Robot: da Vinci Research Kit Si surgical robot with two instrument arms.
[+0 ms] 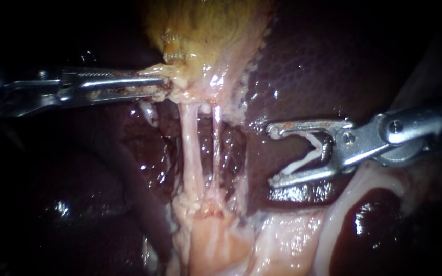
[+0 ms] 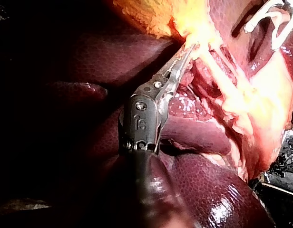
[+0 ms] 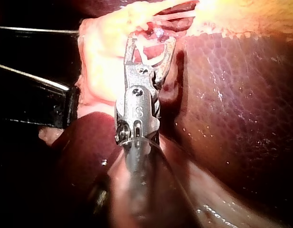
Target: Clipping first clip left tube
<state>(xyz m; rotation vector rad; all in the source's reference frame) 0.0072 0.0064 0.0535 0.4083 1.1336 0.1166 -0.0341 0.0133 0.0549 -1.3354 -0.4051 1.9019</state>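
Observation:
My left instrument (image 1: 166,84) comes in from the left, its jaws shut on the pale tissue at the neck of the yellowish gallbladder (image 1: 205,25). In the left wrist view the same jaws (image 2: 194,46) bite into that tissue. Two stretched tubes run down from there: the thicker left tube (image 1: 190,148) and the thin right tube (image 1: 216,148). My right instrument (image 1: 272,154) stands to the right of both tubes, clear of them. Its jaws are spread wide and hold a white V-shaped clip (image 1: 303,162) between them, also seen in the right wrist view (image 3: 152,40).
Dark liver (image 1: 323,61) lies behind and around the tubes. Pale fatty tissue (image 1: 216,240) spreads below them, and a pale rim (image 1: 344,199) curves under my right instrument. A pale band (image 3: 32,99) crosses behind the right instrument's shaft.

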